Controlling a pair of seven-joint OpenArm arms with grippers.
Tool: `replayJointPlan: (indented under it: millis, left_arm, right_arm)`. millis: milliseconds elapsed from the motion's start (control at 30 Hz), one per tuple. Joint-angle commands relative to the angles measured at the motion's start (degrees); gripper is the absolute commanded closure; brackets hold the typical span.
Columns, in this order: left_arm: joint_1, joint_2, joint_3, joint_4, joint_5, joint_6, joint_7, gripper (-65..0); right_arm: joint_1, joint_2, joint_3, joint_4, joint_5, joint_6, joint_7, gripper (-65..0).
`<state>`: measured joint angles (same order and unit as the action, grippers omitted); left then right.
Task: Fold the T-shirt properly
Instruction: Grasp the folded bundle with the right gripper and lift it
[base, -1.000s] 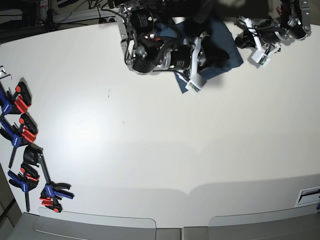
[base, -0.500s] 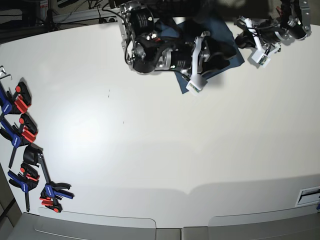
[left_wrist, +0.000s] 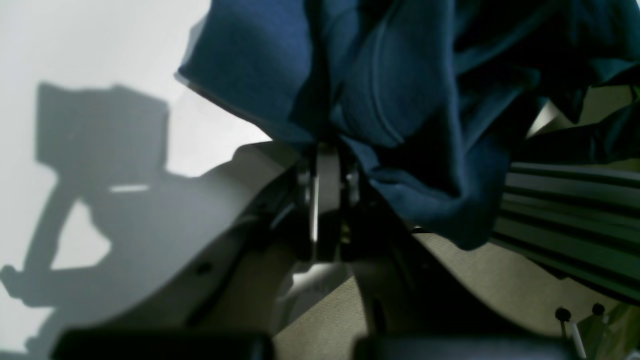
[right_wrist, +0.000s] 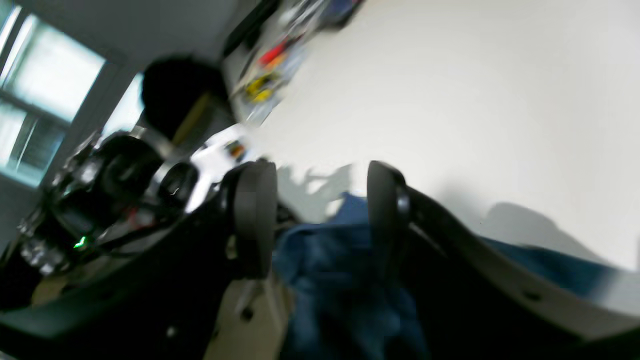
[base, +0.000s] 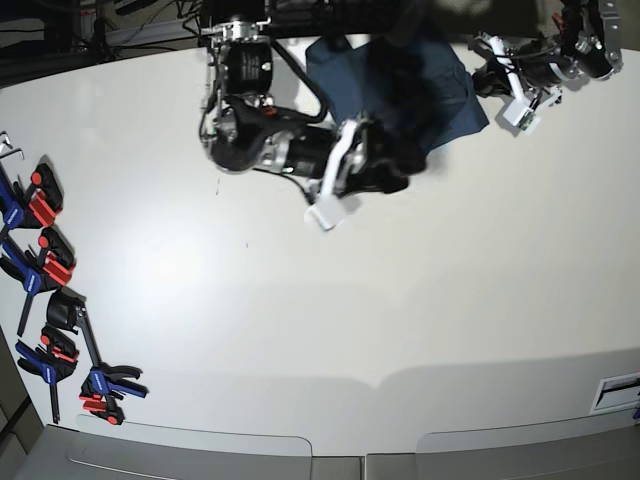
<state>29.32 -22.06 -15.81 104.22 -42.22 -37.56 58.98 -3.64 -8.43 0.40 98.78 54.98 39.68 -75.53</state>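
The dark teal-blue T-shirt lies bunched at the far edge of the white table. My left gripper sits at the shirt's right edge. In the left wrist view this left gripper is shut, with folds of the T-shirt pinched at its tips. My right gripper hovers at the shirt's near left edge. In the right wrist view the right gripper is open, and the T-shirt lies below and between its fingers without being gripped.
Several blue and red clamps line the table's left edge. An aluminium rail runs behind the far edge, beside the shirt. A white label sits at the near right.
My right gripper has opened, and its arm has swung toward the front left, off the middle of the shirt. The left arm has stayed in place.
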Motion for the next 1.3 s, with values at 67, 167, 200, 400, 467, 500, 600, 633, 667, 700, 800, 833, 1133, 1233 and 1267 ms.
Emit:
replayJointPlan:
  millis: [67,167,200,400,467,500,600,633,667,700,800,833,1133,1233,1267]
  left_arm:
    - [0.0,-0.7,-0.3,0.9,-1.0,-0.2,-0.8,0.0]
    - [0.0,-0.7,-0.3,0.9,-1.0,-0.2,-1.8,0.0]
    - [0.0,-0.7,-0.3,0.9,-1.0,-0.2,-2.0,0.0]
    - [0.0,-0.7,-0.3,0.9,-1.0,-0.2,-2.0,0.0]
    - [0.0,-0.7,-0.3,0.9,-1.0,-0.2,-2.0,0.0]
    - [0.0,-0.7,-0.3,0.9,-1.0,-0.2,-2.0,0.0]
    - [0.0,-0.7,-0.3,0.9,-1.0,-0.2,-2.0,0.0]
    - [0.0,-0.7,-0.3,0.9,-1.0,-0.2,-2.0,0.0]
    - [0.0,-0.7,-0.3,0.9,-1.0,-0.2,-2.0,0.0]
    - [0.0,-0.7,-0.3,0.9,-1.0,-0.2,-2.0,0.0]
    - [0.0,-0.7,-0.3,0.9,-1.0,-0.2,-2.0,0.0]
    - [0.0,-0.7,-0.3,0.9,-1.0,-0.2,-2.0,0.0]
    - [0.0,-0.7,-0.3,0.9,-1.0,-0.2,-2.0,0.0]
    - [0.0,-0.7,-0.3,0.9,-1.0,-0.2,-2.1,0.0]
    - [0.0,-0.7,-0.3,0.9,-1.0,-0.2,-2.1,0.0]
  right_arm:
    - [0.5,2.1,3.1,1.1,1.5,0.3,1.1,-31.2]
    - [-0.3,5.2,3.3,1.1,1.5,0.3,1.2,-40.5]
    - [-0.6,5.7,3.3,1.1,1.6,0.3,1.2,-40.7]
    - [-2.1,6.0,1.4,1.1,1.5,0.3,1.2,-40.7]
    - [-2.3,6.0,-0.8,1.1,1.0,0.3,1.2,-40.7]
    - [-2.3,6.0,-2.0,1.1,0.1,0.3,1.2,-40.7]
    - [-2.3,6.0,-5.6,1.1,-4.0,0.3,2.1,-40.7]
    - [-2.3,6.0,-6.5,1.1,-6.0,0.3,2.7,-40.7]
    - [-2.3,6.0,-7.3,1.1,-8.1,0.3,3.5,-40.6]
    - [-2.3,6.0,-7.8,1.1,-10.1,0.3,4.5,-40.6]
    - [-2.2,6.1,-8.3,1.1,-13.7,0.3,6.2,-40.6]
    - [-2.3,6.0,-8.3,1.1,-14.1,0.3,6.2,-40.4]
    - [-2.3,6.0,-8.3,1.1,-13.9,0.3,6.2,-26.9]
    - [-2.3,6.0,-8.3,1.1,-13.9,0.3,6.2,-14.3]
    - [-2.3,6.0,-8.3,1.1,-13.9,0.3,6.2,-10.5]
